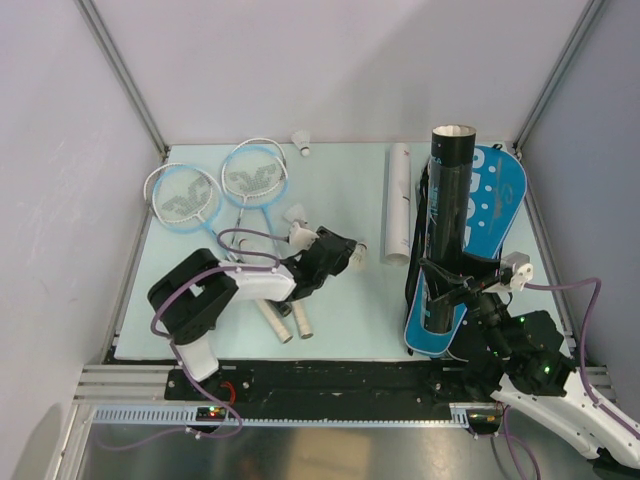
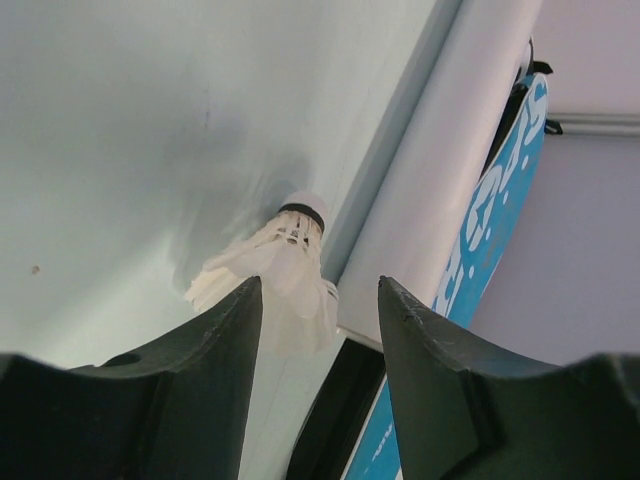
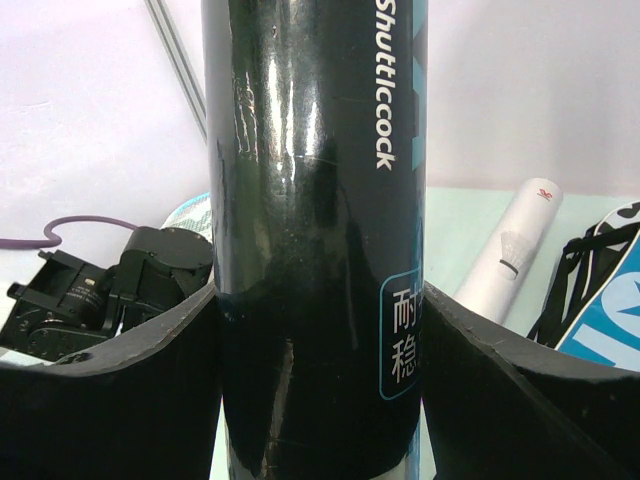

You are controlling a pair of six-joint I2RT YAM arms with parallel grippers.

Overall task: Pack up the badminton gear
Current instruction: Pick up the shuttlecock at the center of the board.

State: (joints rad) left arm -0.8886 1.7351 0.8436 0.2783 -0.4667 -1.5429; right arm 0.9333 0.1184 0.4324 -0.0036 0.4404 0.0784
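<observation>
My left gripper is open low over the mat, and a white shuttlecock lies at its tips with its feather skirt against the left finger. The right finger stands apart from it. My right gripper is shut on the upright long black tube, whose open top faces up; both fingers press its sides in the right wrist view, around the tube. Two rackets with pale-blue heads lie at the left. A second shuttlecock lies by their shafts and a third at the back edge.
A white tube lies lengthwise mid-mat, right beside the shuttlecock at my left gripper. A blue racket bag lies behind and under the black tube. The racket handles lie near the left arm's base. Walls close in at the left, back and right.
</observation>
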